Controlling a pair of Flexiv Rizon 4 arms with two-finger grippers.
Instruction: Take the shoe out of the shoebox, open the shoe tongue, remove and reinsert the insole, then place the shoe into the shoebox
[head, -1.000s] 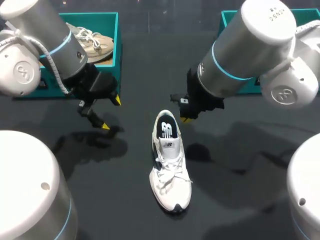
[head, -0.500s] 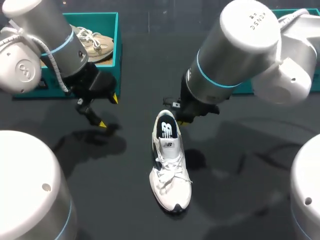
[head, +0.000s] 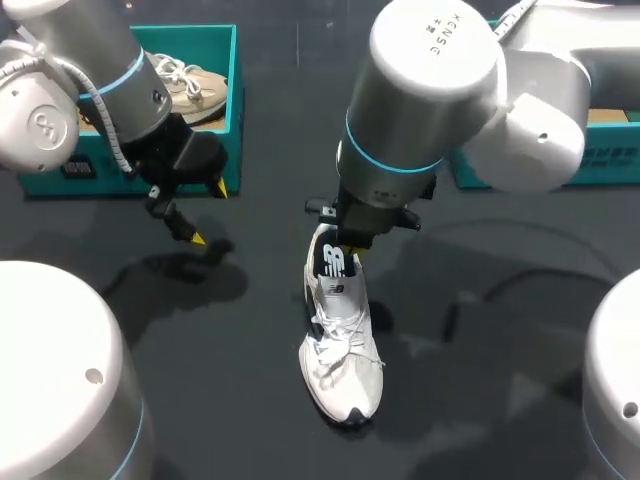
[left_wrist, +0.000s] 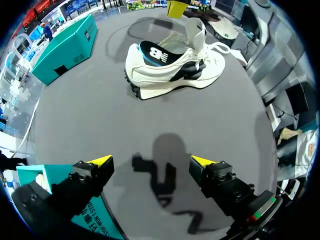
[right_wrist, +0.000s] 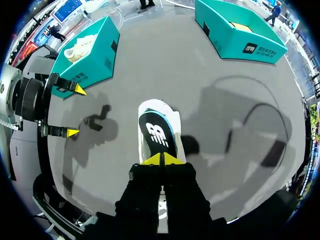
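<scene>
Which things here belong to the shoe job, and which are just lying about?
Job: white shoe, its insole and tongue; right gripper, fingers shut, at the tongue; left gripper, open, holding nothing; right box, probably the shoe's own.
Lying about: left box; beige shoe in it.

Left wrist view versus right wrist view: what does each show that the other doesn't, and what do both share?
Only the left wrist view shows the white sneaker side-on, with its laces and upright tongue. Only the right wrist view clearly shows the beige shoe lying in the teal shoebox, and the right tool with its tips closed together over the sneaker. Both show the sneaker's dark insole and the left tool, open above the table.
</scene>
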